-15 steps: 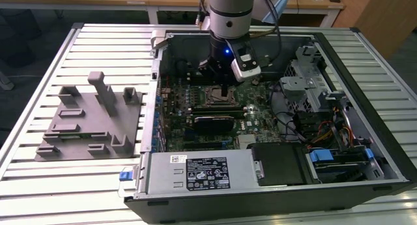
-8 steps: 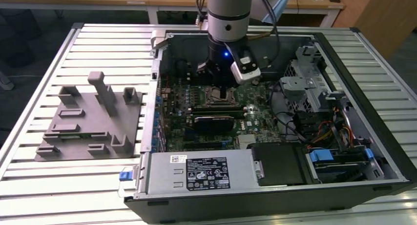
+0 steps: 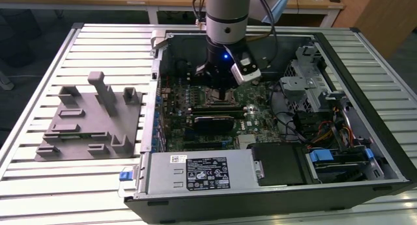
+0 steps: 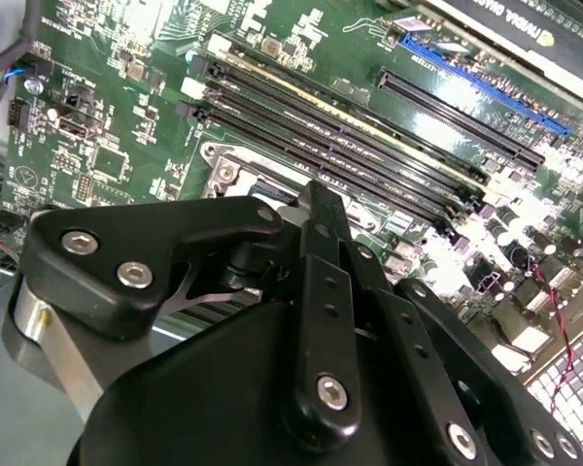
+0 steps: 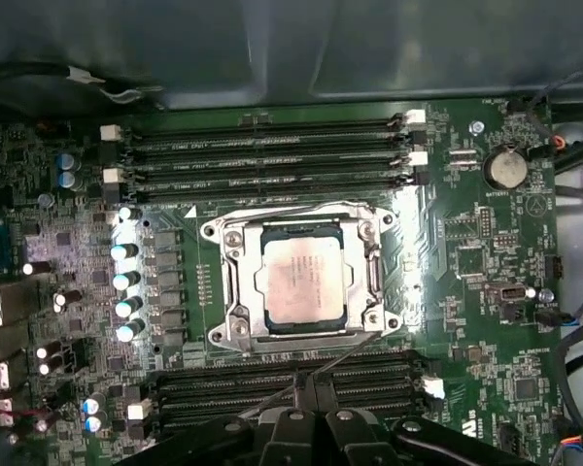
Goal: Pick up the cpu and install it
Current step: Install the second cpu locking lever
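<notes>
The cpu (image 5: 306, 282), a pale silvery square chip, lies flat inside the metal socket frame (image 5: 235, 291) on the green motherboard (image 5: 466, 252). In the first wrist view my gripper (image 5: 306, 385) hangs just beside the socket's edge, over the memory slots, with its black fingers drawn together and nothing between them. In the second wrist view my gripper (image 4: 316, 189) shows its linkages meeting at one tip above the board. From the exterior view my gripper (image 3: 225, 95) reaches down into the open computer case (image 3: 364, 64), over the board's middle.
A grey plastic tray (image 3: 85, 132) with upright posts lies on the slatted table at the exterior view's left. Inside the case are a power supply (image 3: 195, 173), a black graphics card (image 3: 212, 121), drive cages (image 3: 313, 83) and loose cables (image 3: 325, 132).
</notes>
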### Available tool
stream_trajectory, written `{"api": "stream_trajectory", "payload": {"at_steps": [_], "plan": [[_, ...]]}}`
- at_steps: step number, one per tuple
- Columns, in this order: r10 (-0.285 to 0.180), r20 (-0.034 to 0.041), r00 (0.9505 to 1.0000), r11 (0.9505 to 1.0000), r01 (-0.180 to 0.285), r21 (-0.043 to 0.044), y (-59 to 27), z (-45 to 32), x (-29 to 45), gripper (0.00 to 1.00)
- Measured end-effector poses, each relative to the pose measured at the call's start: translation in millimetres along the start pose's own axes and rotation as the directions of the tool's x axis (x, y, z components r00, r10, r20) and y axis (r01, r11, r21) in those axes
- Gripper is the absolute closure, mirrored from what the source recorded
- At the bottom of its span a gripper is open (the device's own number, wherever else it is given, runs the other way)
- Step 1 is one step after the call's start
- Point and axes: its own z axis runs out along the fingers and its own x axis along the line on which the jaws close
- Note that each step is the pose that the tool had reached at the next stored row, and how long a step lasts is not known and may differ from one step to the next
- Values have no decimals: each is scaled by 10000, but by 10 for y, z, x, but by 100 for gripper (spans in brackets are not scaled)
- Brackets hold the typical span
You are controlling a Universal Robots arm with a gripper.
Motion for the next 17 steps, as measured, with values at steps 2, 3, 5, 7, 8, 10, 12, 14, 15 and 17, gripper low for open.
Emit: {"api": "stream_trajectory", "payload": {"at_steps": [2, 3, 5, 7, 8, 10, 12, 14, 15, 17], "plan": [[12, -1, 10000, 10000, -12, 2, -1, 11, 8, 89], [22, -2, 10000, 10000, -22, 4, -1, 13, 10, 89], [25, -2, 10000, 10000, -25, 5, -1, 12, 12, 89], [26, -1, 10000, 10000, -26, 3, -1, 13, 14, 89], [29, -1, 10000, 10000, -29, 2, -2, 15, 19, 89], [34, -1, 10000, 10000, -34, 1, -4, 20, 44, 89], [42, -2, 10000, 10000, -42, -14, -6, 26, 75, 89], [46, -4, 10000, 10000, -46, -26, -8, 37, 103, 89], [47, -5, 10000, 10000, -47, -29, -10, 44, 117, 89], [48, -6, 10000, 10000, -48, -38, -18, 58, 141, 89]]}}
